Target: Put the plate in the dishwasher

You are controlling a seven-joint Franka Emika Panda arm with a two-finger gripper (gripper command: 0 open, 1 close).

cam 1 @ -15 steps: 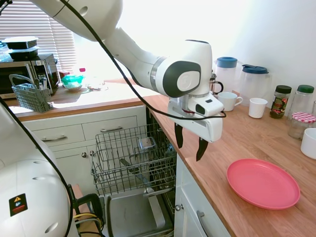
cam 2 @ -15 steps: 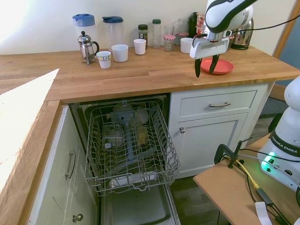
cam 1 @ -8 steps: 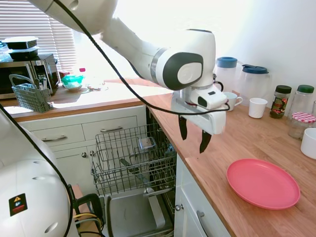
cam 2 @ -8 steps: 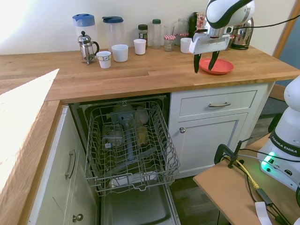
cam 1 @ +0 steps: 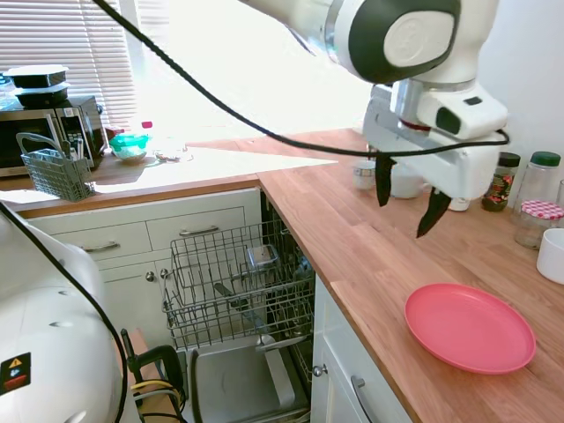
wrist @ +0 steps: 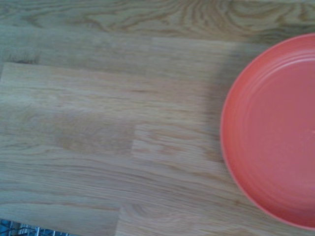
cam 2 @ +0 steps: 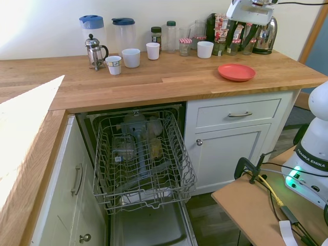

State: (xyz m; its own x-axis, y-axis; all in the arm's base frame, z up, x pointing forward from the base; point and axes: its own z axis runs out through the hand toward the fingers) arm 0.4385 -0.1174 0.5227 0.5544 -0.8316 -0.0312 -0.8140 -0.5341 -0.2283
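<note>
Wooden tabletop (cam 1: 352, 238) bears round coral-pink plastic plate (cam 1: 470, 327), ungrasped; hand (cam 1: 407, 196) released above; dishwasher (cam 2: 143, 161) open, loading remains.

plate (wrist: 275, 132) cut off by wrist view edge; claw (cam 1: 406, 196) at top of second exterior view.

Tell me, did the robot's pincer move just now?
Yes. The pincer has gone up and further over the wooden counter, toward the jars by the wall. Before, it hung low near the counter's edge. The pink plate stayed put.
</note>
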